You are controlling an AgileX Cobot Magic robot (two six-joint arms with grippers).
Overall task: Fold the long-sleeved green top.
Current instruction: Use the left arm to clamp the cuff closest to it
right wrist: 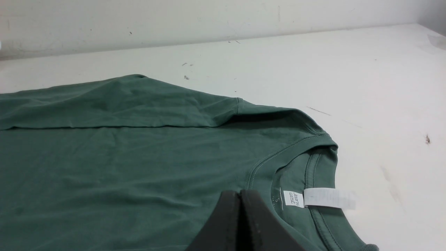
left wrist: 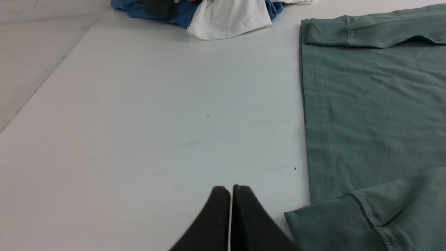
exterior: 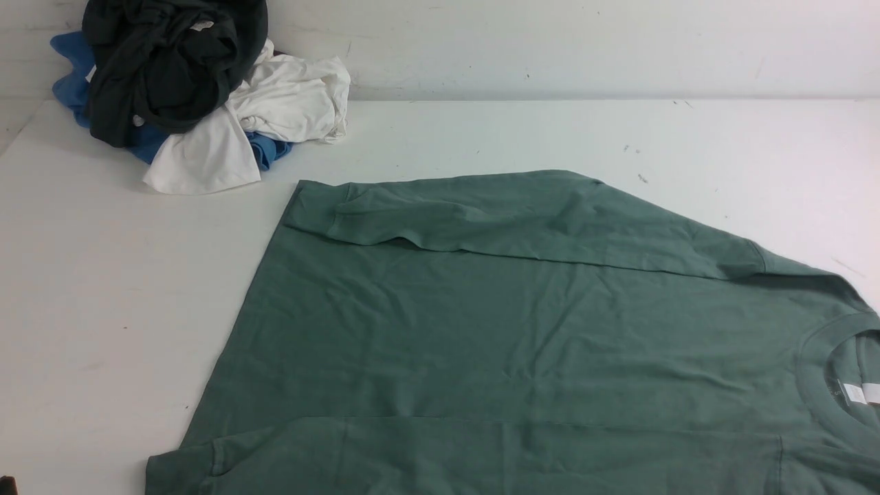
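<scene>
1. On the white table (exterior: pixel 103 309), the green top (exterior: pixel 522 330) lies spread flat, right of centre and near the robot. Its neck opening (exterior: pixel 835 371) points to the robot's right and its hem to the left.
2. Far sleeve (exterior: pixel 515 220): folded in over the body along the far edge, with the cuff near the far left corner of the hem.
3. Near sleeve (exterior: pixel 481 454): folded in along the near edge, with the cuff at the near left corner.
4. Neck label (right wrist: pixel 329 198): white, sticking out of the collar over the bare table.
5. Left gripper (left wrist: pixel 231 190): jaws closed, tips together, holding nothing. It is over bare table just beside the near cuff. It is not touching the table.
6. Right gripper (right wrist: pixel 240 193): jaws closed, holding nothing. It is over the chest of the top, just beside the neck opening.
7. Far left corner of the table: a heap made up of a dark garment (exterior: pixel 172 62), a white garment (exterior: pixel 289 96) and a blue garment (exterior: pixel 69 75), against the wall (exterior: pixel 550 41) and apart from the top.
</scene>
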